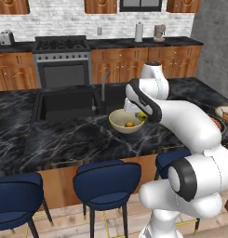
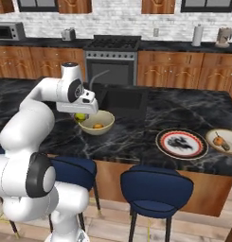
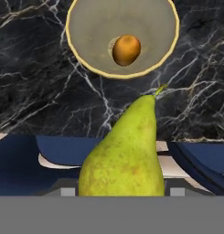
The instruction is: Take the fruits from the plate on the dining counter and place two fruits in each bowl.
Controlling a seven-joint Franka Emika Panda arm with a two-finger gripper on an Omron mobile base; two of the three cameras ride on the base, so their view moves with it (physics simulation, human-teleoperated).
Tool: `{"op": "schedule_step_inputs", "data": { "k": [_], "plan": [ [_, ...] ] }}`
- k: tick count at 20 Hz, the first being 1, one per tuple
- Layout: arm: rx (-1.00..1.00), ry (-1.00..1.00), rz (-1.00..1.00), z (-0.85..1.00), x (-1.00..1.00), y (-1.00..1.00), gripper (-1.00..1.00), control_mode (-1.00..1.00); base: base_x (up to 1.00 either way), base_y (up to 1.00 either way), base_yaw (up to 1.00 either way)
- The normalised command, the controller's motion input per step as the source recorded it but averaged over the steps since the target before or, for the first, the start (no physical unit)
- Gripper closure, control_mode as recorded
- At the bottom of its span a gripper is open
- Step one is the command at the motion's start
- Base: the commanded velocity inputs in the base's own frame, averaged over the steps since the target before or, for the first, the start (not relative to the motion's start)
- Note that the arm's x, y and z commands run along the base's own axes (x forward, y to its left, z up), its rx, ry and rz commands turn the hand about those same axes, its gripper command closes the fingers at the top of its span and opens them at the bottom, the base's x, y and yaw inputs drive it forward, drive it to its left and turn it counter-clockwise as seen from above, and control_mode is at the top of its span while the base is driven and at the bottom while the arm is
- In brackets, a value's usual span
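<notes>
1. Fingers of the gripper (image 2: 81, 116) are part-closed around a yellow-green pear (image 3: 125, 151); the hand view shows the pear filling the space between them, stem pointing away, so the pear is held.

2. Largest thing here, the black marble dining counter (image 1: 64, 135), carries everything: a deep cream bowl (image 1: 120, 124) near the middle, a red-rimmed plate (image 2: 181, 144) well off to the robot's right, and a shallower bowl (image 2: 231, 144) just beyond the plate.

3. Plate: its face looks bare of fruit.

4. Shallower bowl: it holds an orange fruit (image 2: 218, 140) and what seems a brownish long one beside it.

5. Cream bowl: one round orange fruit (image 3: 126, 50) lies inside. The pear hangs at its near rim, not yet over the middle.

6. Pear: I judge it firm, fairly light, smooth-skinned and tapering, so it could slip toward the narrow neck. The wide belly is the best place to grip, as now. It may bruise if dropped from high, and could roll against the orange fruit.
</notes>
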Motion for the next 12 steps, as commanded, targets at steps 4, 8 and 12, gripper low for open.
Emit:
{"op": "schedule_step_inputs", "data": {
  "k": [4, 8, 12],
  "plan": [
    [0.00, 0.00, 0.00, 0.00, 0.00, 0.00, 1.00, 1.00, 0.22, -0.47, 0.00],
    [0.00, 0.00, 0.00, 0.00, 0.00, 0.00, 1.00, 1.00, 0.42, -0.12, 0.00],
    [0.00, 0.00, 0.00, 0.00, 0.00, 0.00, 1.00, 1.00, 0.48, 0.09, 0.00]
  ]
}}
